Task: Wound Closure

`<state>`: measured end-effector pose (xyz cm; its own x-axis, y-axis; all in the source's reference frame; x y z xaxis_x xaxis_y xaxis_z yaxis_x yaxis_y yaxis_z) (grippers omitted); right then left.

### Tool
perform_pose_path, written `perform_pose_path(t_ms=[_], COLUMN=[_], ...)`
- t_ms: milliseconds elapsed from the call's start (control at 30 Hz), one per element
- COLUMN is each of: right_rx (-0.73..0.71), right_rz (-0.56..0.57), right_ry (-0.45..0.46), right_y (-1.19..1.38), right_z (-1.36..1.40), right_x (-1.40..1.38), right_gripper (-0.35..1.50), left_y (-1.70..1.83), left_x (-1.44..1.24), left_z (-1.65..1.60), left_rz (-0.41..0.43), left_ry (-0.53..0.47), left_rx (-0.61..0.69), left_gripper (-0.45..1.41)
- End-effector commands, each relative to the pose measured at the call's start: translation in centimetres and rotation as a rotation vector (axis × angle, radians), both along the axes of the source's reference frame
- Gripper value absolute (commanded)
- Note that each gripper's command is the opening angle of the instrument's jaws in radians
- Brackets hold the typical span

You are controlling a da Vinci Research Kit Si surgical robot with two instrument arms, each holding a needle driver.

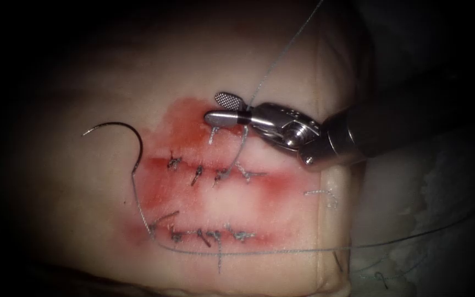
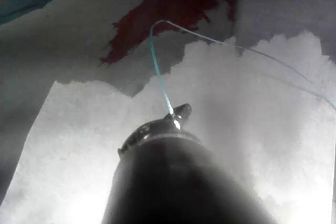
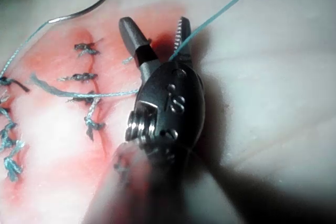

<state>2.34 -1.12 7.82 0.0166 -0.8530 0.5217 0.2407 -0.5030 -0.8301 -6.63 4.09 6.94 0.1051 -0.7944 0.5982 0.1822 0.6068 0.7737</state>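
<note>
Right hand [image 1: 222,109]: spread over the upper sutured cut [image 1: 215,175], thread [image 1: 281,58] running up through the open gap, nothing pinched. Left hand [image 2: 179,115]: pinching thread off the tissue, over white padding. Needle [image 1: 121,132]: loose on the tissue [image 1: 72,187], left of both cuts and of the right hand, not driven in, curve arching upward, thread trailing from its lower end; right hand judged the nearer

Quantities: one tissue [image 1: 83,209] block; two sutured rows (upper row [image 1: 215,173], lower row [image 1: 210,236]); one curved needle [image 1: 122,135]; one long thread [image 1: 281,250]; one loose thread end [image 1: 322,193]; two tools: right tool [image 1: 224,110], left tool [image 2: 178,115].
</note>
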Motion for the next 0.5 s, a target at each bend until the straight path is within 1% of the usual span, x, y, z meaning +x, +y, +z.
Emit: perform_pose_path(t_ms=[33,133,167,200,267,400,500], right_rx=[0.0,0.001,0.0,0.0,0.001,0.001,-0.001], right_rz=[-0.001,-0.001,0.0,0.0,0.002,0.008,0.018], right_ry=[0.004,0.004,0.007,0.007,0.01,0.014,0.016], right_y=[-0.01,-0.01,0.0,0.0,0.01,0.04,0.05], right_z=[0.02,0.02,0.01,0.01,0.0,-0.02,-0.03], right_x=[0.09,0.09,0.09,0.09,0.08,0.08,0.08], right_gripper=[1.19,1.14,1.06,1.06,0.94,0.93,0.86], left_y=[0.11,0.1,0.1,0.1,0.09,0.08,0.07], left_x=[-0.06,-0.06,-0.06,-0.06,-0.06,-0.07,-0.07], left_z=[-0.01,0.0,0.0,0.0,0.01,0.03,0.04], left_rz=[-0.001,0.002,0.004,0.004,0.006,0.009,0.011], left_ry=[-0.002,-0.003,-0.004,-0.004,-0.005,-0.005,-0.005], left_rx=[-0.006,-0.007,-0.007,-0.007,-0.008,-0.01,-0.011], left_gripper=[-0.45,-0.45,-0.45,-0.45,-0.45,-0.45,-0.45])
